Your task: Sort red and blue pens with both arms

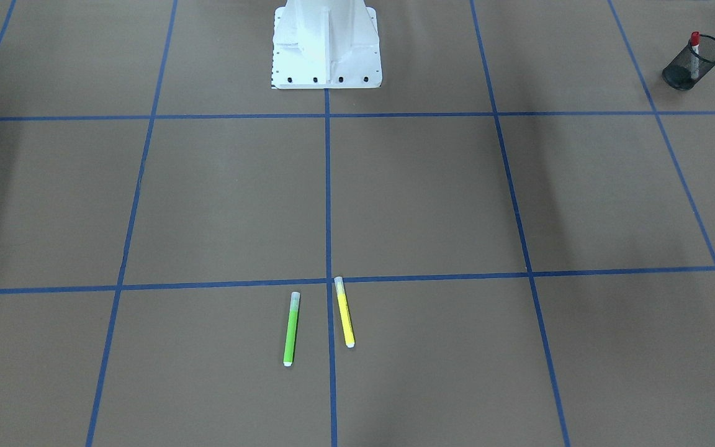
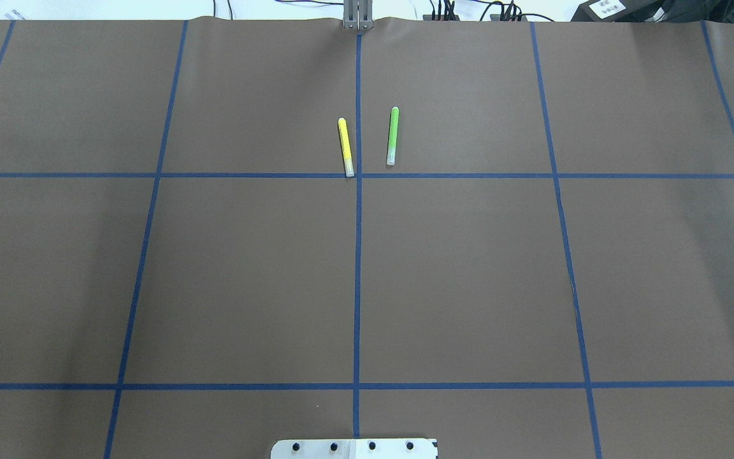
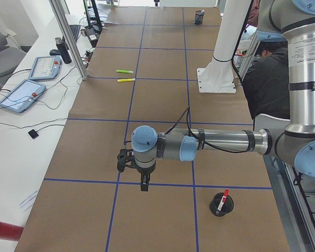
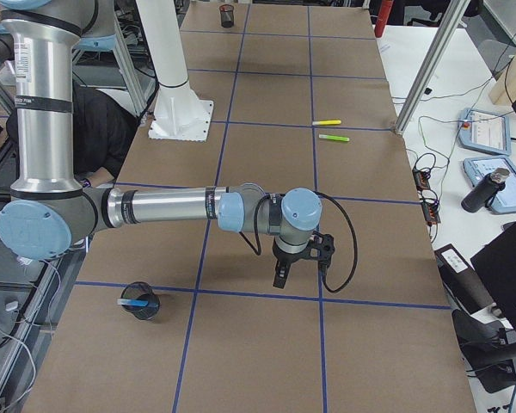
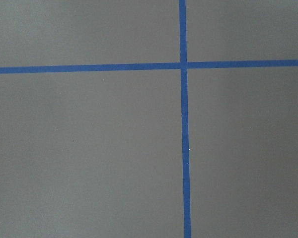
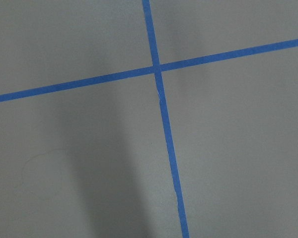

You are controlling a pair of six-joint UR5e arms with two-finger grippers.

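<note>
As red pen point(image 1: 695, 42) filled 2 o'clock cup point(image 1: 710, 61), blue pen point(image 4: 134, 303) another, my left pincer point(image 3: 145, 186), right pincer point(image 4: 280, 280) idled, gape untellable

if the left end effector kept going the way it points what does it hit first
Pointing down, the left end effector would likely first meet the brown table cover near a blue tape crossing; nothing else shows below it.
</note>
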